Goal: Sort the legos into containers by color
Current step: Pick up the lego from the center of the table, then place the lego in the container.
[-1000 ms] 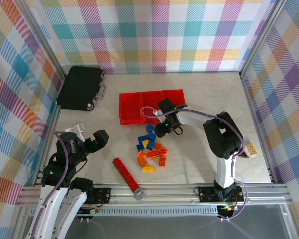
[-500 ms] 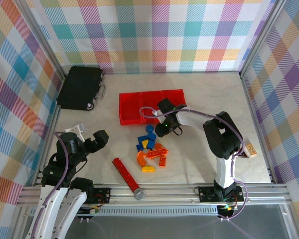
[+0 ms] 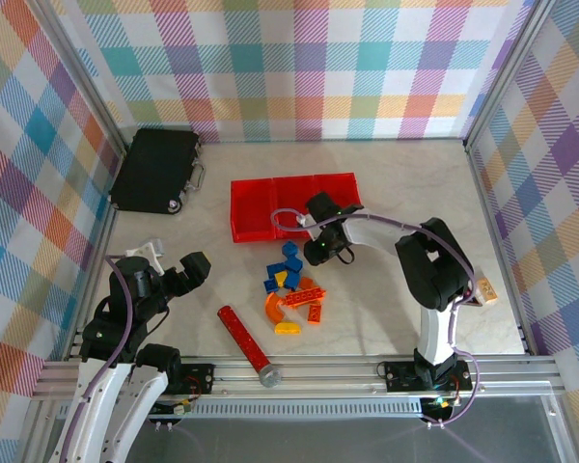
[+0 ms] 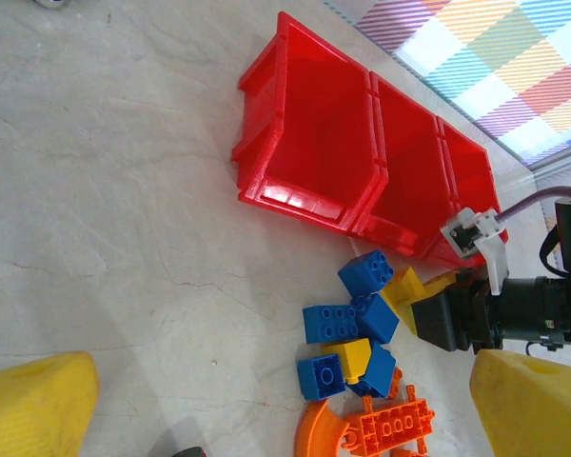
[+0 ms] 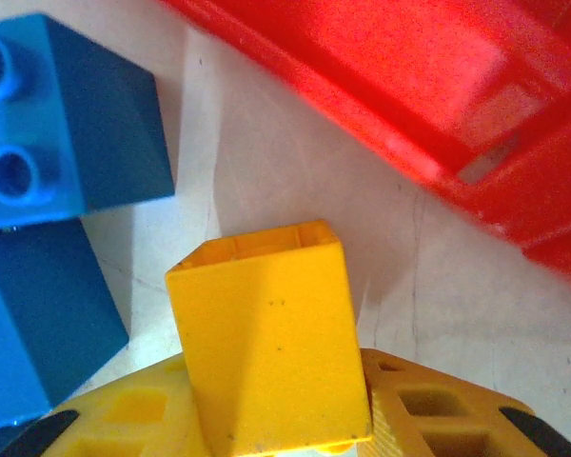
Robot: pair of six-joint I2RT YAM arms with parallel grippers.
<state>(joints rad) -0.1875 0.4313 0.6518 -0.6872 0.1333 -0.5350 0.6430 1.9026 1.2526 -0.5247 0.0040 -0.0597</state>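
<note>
The counter takes up the middle of the top view, and the black case lies at its upper left, well away from my work. The containers, three red bins joined in a row, sit just above centre with their open tops up, all three bare inside as far as I can see, so I judge that the sorting has hardly begun. The red cylinder lies slanted at lower centre, near the pile but not part of it. The legos are heaped just below the bins, blue, yellow and orange mixed, close enough for a short carry. My right gripper reaches down at the pile's upper right edge, just beside the bins' front wall. Its jaws stand narrow, pressed on both sides of a yellow brick, with blue bricks just to its left in my right wrist view. My left gripper hangs at lower left, spread wide and holding nothing.
</note>
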